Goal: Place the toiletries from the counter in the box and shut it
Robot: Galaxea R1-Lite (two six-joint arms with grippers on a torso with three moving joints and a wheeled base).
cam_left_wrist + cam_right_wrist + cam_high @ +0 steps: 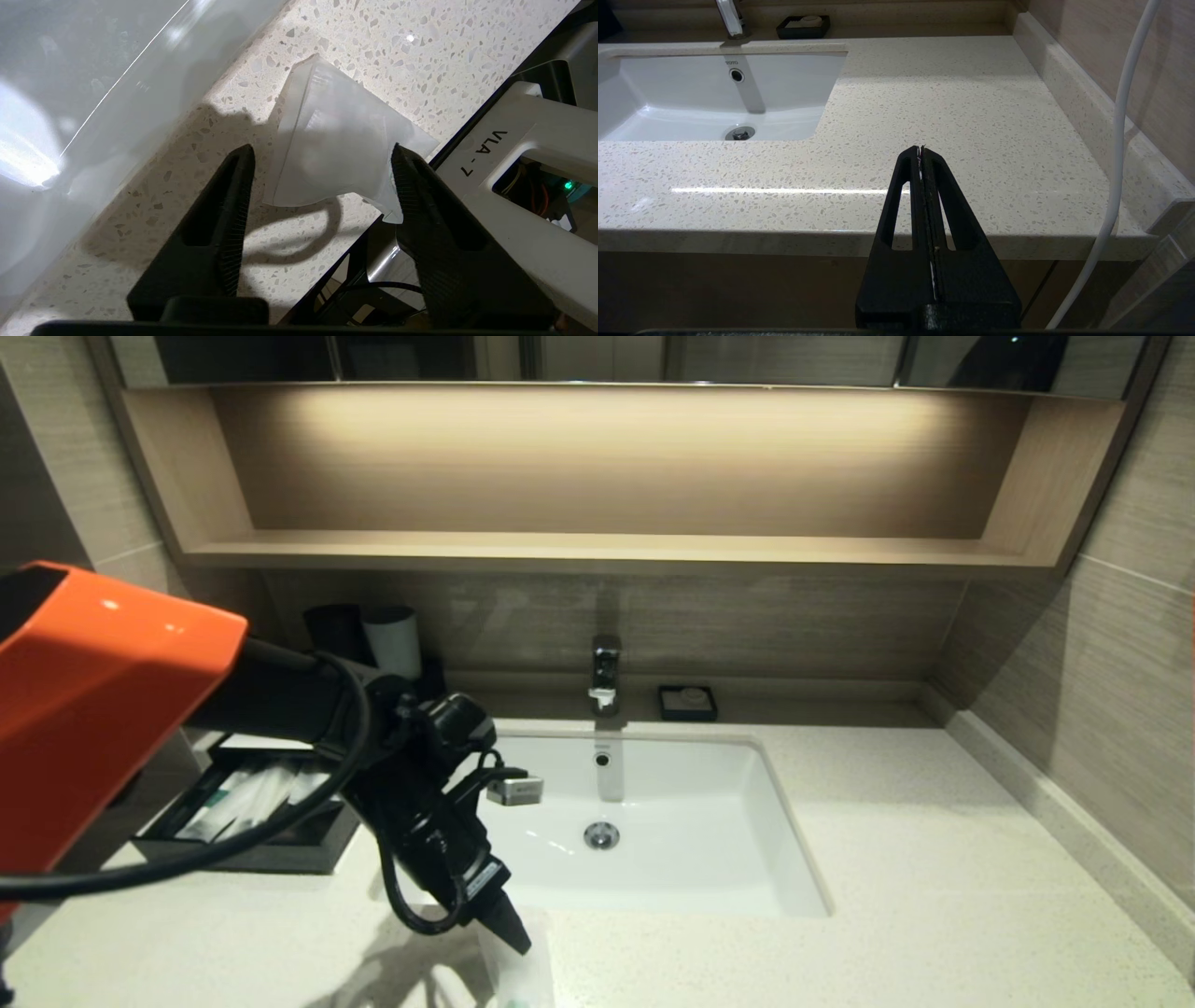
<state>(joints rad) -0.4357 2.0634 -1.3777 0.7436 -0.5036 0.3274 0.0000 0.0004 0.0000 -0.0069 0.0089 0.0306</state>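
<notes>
A flat translucent sachet [327, 140] lies on the speckled counter [887, 859] at its front edge, in front of the sink; it also shows in the head view [525, 971]. My left gripper [320, 154] hangs just above it, open, one finger on each side of the sachet; one corner of the sachet touches a finger [411, 186]. In the head view the left gripper [509, 933] points down at the sachet. The black box [280, 854] stands at the counter's left with its drawer open, white wrapped packs [243, 798] inside. My right gripper [922, 151] is shut and empty, off the counter's front edge.
The white sink basin [747, 821] with faucet [605, 677] sits mid-counter. A small black soap dish [687, 703] is behind it. A pale cup [392, 639] and a dark cup stand at the back left. A wooden shelf [607, 551] runs above.
</notes>
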